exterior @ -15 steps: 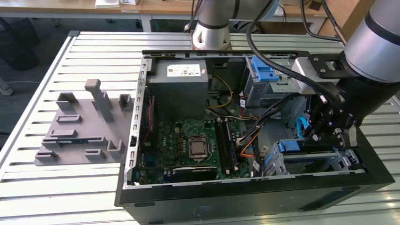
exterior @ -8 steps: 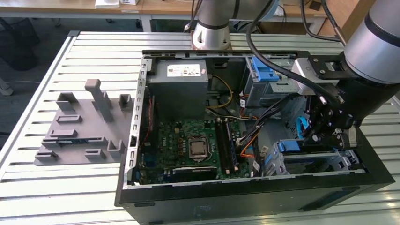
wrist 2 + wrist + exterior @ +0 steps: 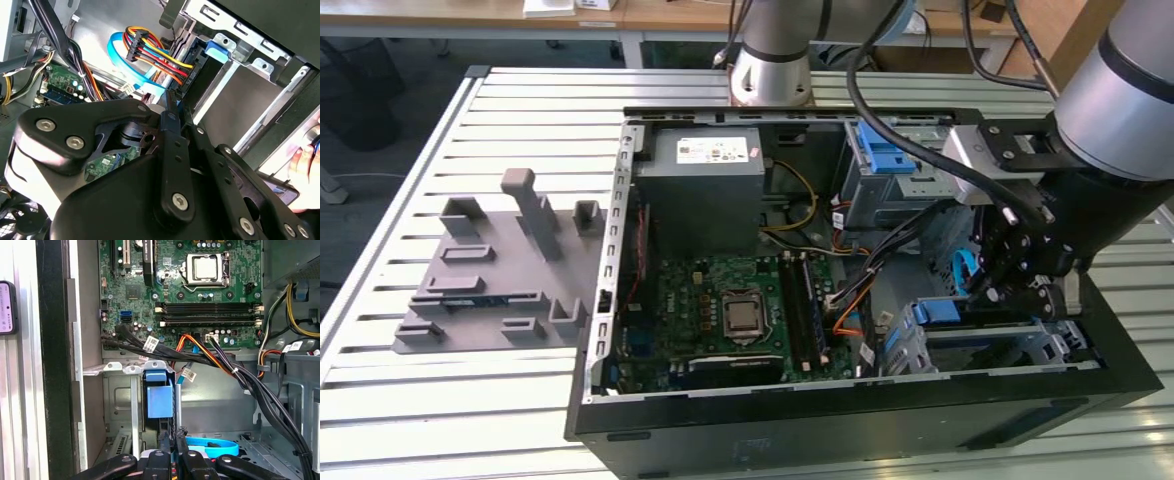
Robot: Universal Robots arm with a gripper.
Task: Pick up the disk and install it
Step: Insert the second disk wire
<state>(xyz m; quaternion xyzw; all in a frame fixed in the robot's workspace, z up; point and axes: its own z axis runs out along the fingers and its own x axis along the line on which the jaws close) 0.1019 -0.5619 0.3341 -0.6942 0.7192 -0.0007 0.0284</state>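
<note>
Hovering inside the open computer case (image 3: 607,330), the gripper (image 3: 172,447) has its fingers pressed almost together, holding nothing I can make out. Just beyond, the disk (image 3: 159,400) sits upright in the drive cage (image 3: 117,390); seating it well likely needs a straight, gentle push. Farther off lies the motherboard (image 3: 190,290).

Elevated exterior; wrist cameras seemingly inside case (image 3: 854,420).

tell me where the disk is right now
The disk stands on edge in the metal drive cage below the motherboard in the first wrist view, at the open case's near corner on the exterior view's right, with the gripper right at it.
</note>
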